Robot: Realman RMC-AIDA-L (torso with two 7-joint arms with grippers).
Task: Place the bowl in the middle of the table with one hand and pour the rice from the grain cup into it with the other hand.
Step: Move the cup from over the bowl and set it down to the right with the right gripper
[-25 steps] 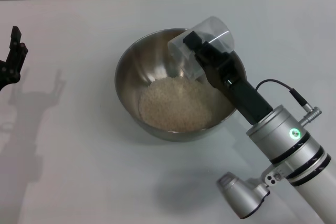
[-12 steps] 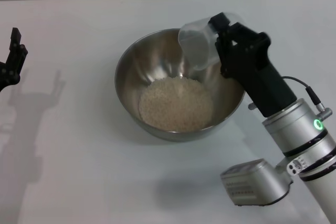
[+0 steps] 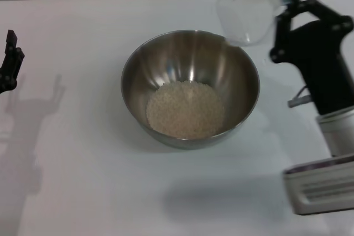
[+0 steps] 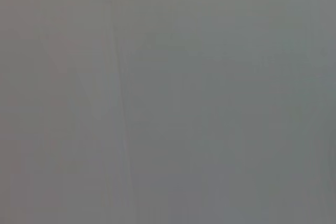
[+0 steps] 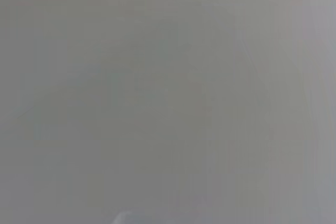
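Right end effector (image 3: pixel 279 12) pinches the empty cup (image 3: pixel 246 17) just beyond the bowl (image 3: pixel 189 88) holding rice (image 3: pixel 185 109); left end effector (image 3: pixel 8 62) open.

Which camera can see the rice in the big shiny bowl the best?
The head view. It looks down at a slant into the bowl and shows the whole heap of rice at its bottom. The left wrist view and the right wrist view show only a plain grey blur, with no rice in either.

Black right end effector (image 3: pixel 282 23), silver wrist, thin black cable
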